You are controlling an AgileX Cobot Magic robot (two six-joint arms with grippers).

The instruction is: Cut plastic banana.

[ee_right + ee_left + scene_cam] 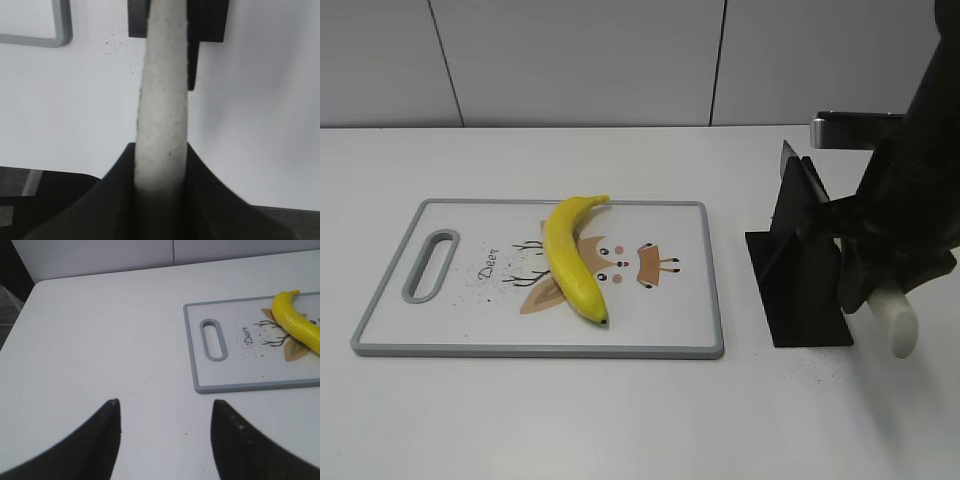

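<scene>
The glossy yellow plastic banana (570,255) lies diagonally on the middle of the white cutting board (440,320). In the left wrist view the banana (297,322) is at the far right on the board (235,370). My right gripper (865,290) is shut on the white handle (892,320) of a knife whose front end sits in a black stand (800,260) to the right of the board. The right wrist view shows the jaws (160,145) clamped on the handle (162,100). My left gripper (165,405) is open and empty above the bare table, left of the board.
The board has a grey rim and a grey handle slot (430,265) at its left end. The black stand (210,20) stands a short way off the board's right edge (62,30). A white wall runs behind the table.
</scene>
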